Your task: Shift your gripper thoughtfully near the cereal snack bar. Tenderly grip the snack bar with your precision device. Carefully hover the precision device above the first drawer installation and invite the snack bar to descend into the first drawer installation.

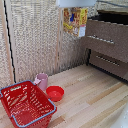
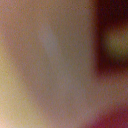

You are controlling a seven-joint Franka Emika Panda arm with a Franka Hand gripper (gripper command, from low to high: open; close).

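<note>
Cereal snack bar point(image 1: 75, 21) hangs beside open top drawer point(image 1: 111, 19).

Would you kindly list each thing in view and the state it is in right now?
cereal snack bar: hanging upright in the air under the gripper, beside the open drawer, not yet inside.
gripper: at the frame's top edge, fingers hidden.
first drawer installation: pulled open, interior dark.
lower drawers: shut.
red basket: upright, empty.
pink cup: upright.
red bowl: upright, empty.
</note>
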